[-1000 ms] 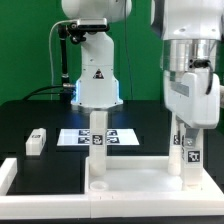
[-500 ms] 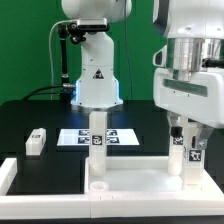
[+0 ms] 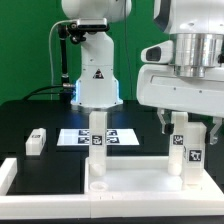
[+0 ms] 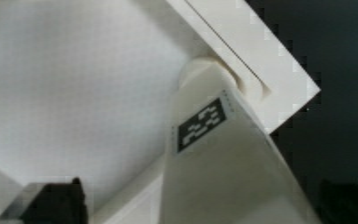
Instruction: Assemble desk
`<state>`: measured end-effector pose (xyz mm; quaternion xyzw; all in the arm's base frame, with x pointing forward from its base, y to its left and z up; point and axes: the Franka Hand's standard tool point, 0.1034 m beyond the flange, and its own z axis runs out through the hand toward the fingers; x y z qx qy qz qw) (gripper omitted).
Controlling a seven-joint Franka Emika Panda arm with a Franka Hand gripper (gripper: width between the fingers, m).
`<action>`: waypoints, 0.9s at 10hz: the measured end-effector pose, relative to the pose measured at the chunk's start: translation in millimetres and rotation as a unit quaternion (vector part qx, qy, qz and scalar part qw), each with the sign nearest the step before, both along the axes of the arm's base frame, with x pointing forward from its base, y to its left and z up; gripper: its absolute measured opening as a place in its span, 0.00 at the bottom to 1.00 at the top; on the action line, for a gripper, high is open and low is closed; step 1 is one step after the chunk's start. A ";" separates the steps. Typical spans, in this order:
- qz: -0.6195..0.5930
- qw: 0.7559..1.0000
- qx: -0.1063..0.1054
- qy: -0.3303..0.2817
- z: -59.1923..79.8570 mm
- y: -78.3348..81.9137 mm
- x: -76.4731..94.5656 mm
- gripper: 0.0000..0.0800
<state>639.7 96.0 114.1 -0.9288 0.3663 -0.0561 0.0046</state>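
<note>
Open goes the pincer (image 3: 189, 126): a second ago it was sitting closer around the leg (image 3: 186, 152), and now we are seeing it opened, the wide white hand hanging just above that leg's top. Its fingers (image 3: 164, 122) are standing spread, released, one on each side of the leg and gripping nothing.

Straight below the pincer, that leg is standing upright on the tabletop (image 3: 135, 182), at the end toward the exterior view's right, and its tag is facing us. Through the wrist view we are looking down the same leg (image 4: 220, 150), which is rising beside a corner of the tabletop (image 4: 69, 90) rim. The dark fingertips (image 4: 55, 200) are showing well apart on either side of it.

Off to the exterior view's left of the pincer, a second leg (image 3: 97, 140) is standing upright at the tabletop's other end. Farther that way, well apart from the pincer, a third leg (image 3: 36, 140) is lying loose on the black table (image 3: 30, 112). The marker board (image 3: 74, 137) is lying flat behind the second leg.
</note>
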 end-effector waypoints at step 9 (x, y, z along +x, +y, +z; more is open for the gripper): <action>0.104 0.994 -0.037 -0.026 1.1 -0.4 7.8 0.37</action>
